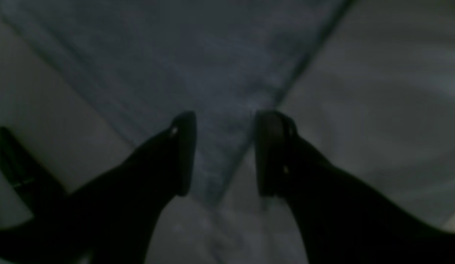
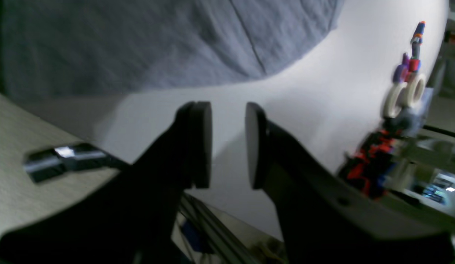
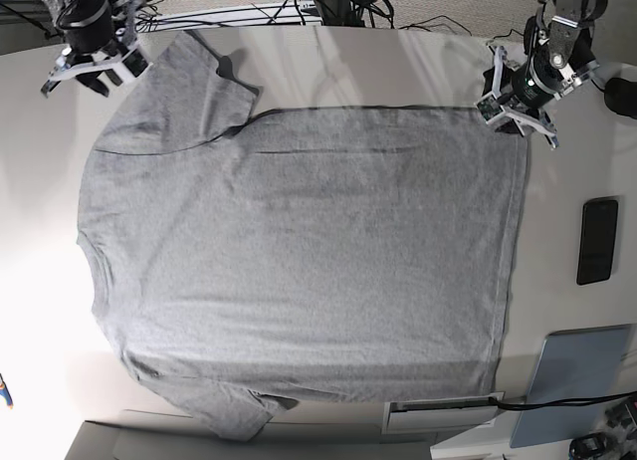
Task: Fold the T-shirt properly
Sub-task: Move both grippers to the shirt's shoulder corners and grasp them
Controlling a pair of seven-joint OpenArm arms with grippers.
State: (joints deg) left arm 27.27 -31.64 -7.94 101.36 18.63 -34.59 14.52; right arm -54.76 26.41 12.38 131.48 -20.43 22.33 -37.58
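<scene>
Spread flat, plain side up, across the pale white counter (image 3: pixel 299 72): the large heather-grey short-sleeved cotton T-shirt (image 3: pixel 299 251), neck end toward the base view's left, hem toward its right, one sleeve at the far edge and one at the near edge. At far left of the base view, over the far sleeve, the right gripper (image 3: pixel 92 70), black, jaws parted by a modest gap and holding nothing; from its wrist view, only bare counter between the pads, with grey cloth beyond. Probably poised there to take the sleeve or shoulder for a lengthwise fold. At the right of the base view, the left gripper (image 3: pixel 518 107), well above the far hem corner; in its dim wrist view, jaws apart to either side of that pointed corner of cloth, not yet closed on it. Further right, clear of the shirt, a black rectangular phone (image 3: pixel 597 241) and a grey-blue flat pad (image 3: pixel 575 385).
</scene>
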